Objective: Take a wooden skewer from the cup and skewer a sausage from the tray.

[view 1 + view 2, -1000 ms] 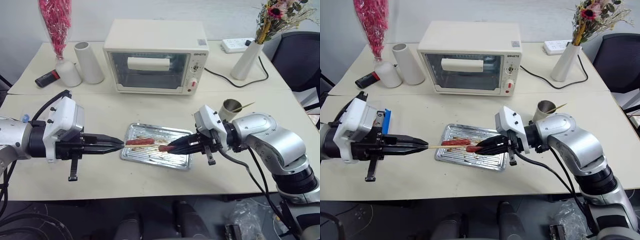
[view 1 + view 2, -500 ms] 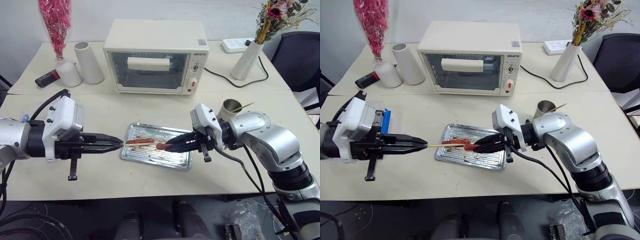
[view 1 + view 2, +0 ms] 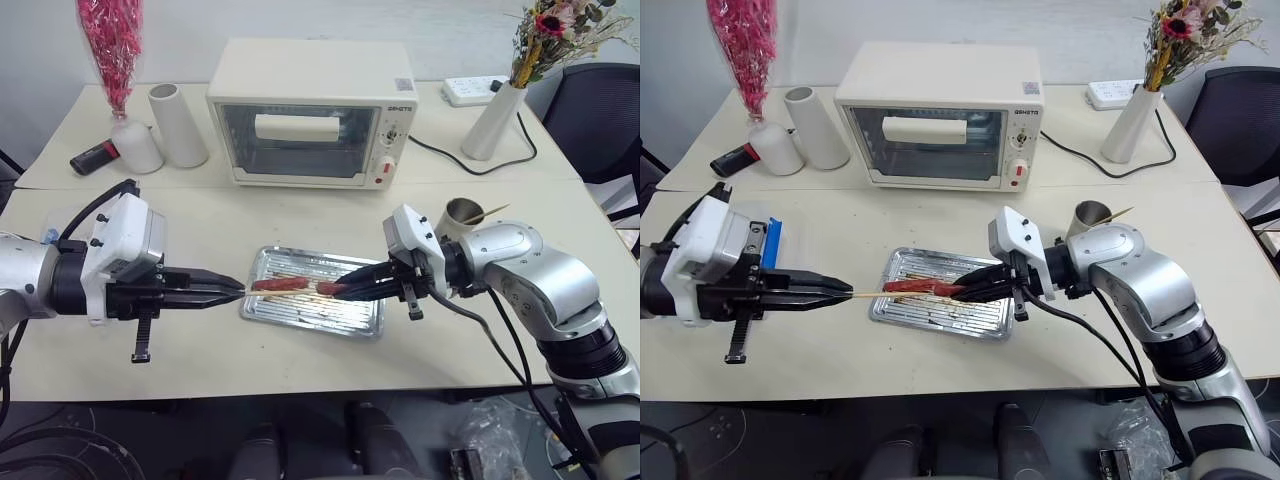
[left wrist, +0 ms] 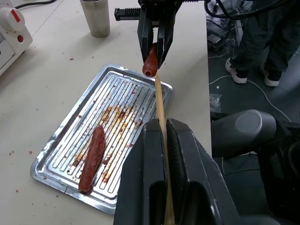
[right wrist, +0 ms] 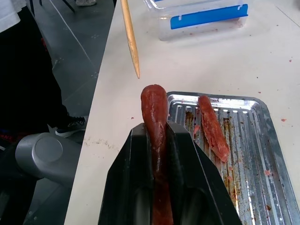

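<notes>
Pale counter (image 3: 300, 370), toaster oven (image 3: 310, 110) at back, tray (image 3: 360, 318) in front. My left claw (image 3: 238, 291) clamped on skewer (image 4: 159, 101), right claw (image 3: 345, 290) clamped on sausage (image 5: 154, 110).

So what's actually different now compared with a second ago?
Very little. The right tool, shut on the sausage, has edged it slightly toward the tip of the wooden skewer; the two are nearly lined up, not yet pierced. The left tool stays shut on the skewer. The tray, its other sausage and the cup are unchanged.
</notes>
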`<move>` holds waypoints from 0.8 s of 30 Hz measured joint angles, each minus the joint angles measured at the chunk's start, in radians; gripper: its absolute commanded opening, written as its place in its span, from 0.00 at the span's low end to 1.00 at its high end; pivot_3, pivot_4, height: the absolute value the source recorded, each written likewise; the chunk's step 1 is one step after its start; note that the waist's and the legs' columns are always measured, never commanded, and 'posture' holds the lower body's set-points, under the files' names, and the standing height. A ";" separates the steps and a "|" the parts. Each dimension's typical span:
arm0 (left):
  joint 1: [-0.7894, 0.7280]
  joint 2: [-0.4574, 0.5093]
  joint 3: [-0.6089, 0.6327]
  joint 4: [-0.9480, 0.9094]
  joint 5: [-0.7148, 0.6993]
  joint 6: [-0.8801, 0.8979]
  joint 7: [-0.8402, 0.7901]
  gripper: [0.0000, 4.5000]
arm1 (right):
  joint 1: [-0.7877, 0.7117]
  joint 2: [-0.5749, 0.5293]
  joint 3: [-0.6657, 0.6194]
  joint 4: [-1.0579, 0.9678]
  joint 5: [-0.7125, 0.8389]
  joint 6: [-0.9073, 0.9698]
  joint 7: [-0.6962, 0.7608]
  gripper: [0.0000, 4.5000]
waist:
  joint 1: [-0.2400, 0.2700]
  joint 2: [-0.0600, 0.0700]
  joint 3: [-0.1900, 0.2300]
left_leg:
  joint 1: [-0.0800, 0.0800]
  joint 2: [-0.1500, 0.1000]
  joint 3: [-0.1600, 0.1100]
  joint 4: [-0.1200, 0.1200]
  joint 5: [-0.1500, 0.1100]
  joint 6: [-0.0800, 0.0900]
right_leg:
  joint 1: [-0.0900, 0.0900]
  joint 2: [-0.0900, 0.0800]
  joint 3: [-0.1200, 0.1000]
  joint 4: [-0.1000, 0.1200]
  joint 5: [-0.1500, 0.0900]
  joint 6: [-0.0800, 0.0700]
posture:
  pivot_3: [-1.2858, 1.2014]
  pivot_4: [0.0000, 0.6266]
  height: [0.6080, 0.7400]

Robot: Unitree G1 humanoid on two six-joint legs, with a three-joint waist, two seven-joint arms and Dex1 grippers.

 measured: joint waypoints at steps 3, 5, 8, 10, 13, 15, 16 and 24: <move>0.000 0.000 0.000 0.003 0.000 -0.002 0.000 0.00 | -0.006 0.000 -0.001 -0.002 0.006 0.009 -0.002 0.03 | 0.000 0.000 0.000 | 0.000 0.000 0.000 0.000 0.000 0.000 | 0.000 0.000 0.000 0.000 0.000 0.000 | 0.52 0.24 1.00; -0.001 0.000 0.000 0.003 0.000 -0.003 0.000 0.00 | -0.011 0.000 -0.002 -0.004 0.015 0.012 -0.006 0.03 | 0.000 0.000 0.000 | 0.000 0.000 0.000 0.000 0.000 0.000 | 0.000 0.000 0.000 0.000 0.000 0.000 | 0.52 0.24 1.00; -0.001 0.000 0.000 0.003 0.000 -0.003 0.001 0.00 | -0.017 0.000 -0.003 -0.012 0.022 0.016 -0.010 0.03 | 0.000 0.000 0.000 | 0.000 0.000 0.000 0.000 0.000 0.000 | 0.000 0.000 0.000 0.000 0.000 0.000 | 0.52 0.24 1.00; -0.002 0.000 0.000 0.003 0.000 -0.003 0.002 0.00 | -0.017 0.000 -0.003 -0.019 0.028 0.024 -0.012 0.03 | 0.000 0.000 0.000 | 0.000 0.000 0.000 0.000 0.000 0.000 | 0.000 0.000 0.000 0.000 0.000 0.000 | 0.52 0.24 1.00; -0.004 0.000 0.000 0.003 0.000 -0.003 0.004 0.00 | -0.017 0.000 -0.004 -0.022 0.036 0.031 -0.017 0.03 | 0.000 0.000 0.000 | 0.000 0.000 0.000 0.000 0.000 0.000 | 0.000 0.000 0.000 0.000 0.000 0.000 | 0.52 0.24 1.00; -0.006 0.000 0.000 0.004 0.000 -0.003 0.004 0.00 | -0.017 0.000 -0.005 -0.023 0.037 0.031 -0.018 0.03 | 0.000 0.000 0.000 | 0.000 0.000 0.000 0.000 0.000 0.000 | 0.000 0.000 0.000 0.000 0.000 0.000 | 0.52 0.24 1.00; -0.006 0.000 0.000 0.005 0.000 -0.003 0.004 0.00 | -0.017 0.000 -0.005 -0.023 0.037 0.031 -0.018 0.03 | 0.000 0.000 0.000 | 0.000 0.000 0.000 0.000 0.000 0.000 | 0.000 0.000 0.000 0.000 0.000 0.000 | 0.52 0.24 1.00; -0.007 0.000 0.000 0.005 0.002 -0.005 0.001 0.00 | -0.014 0.000 -0.006 -0.023 0.036 0.027 -0.018 0.03 | 0.000 0.000 0.000 | 0.000 0.000 0.000 0.000 0.000 0.000 | 0.000 0.000 0.000 0.000 0.000 0.000 | 0.52 0.24 1.00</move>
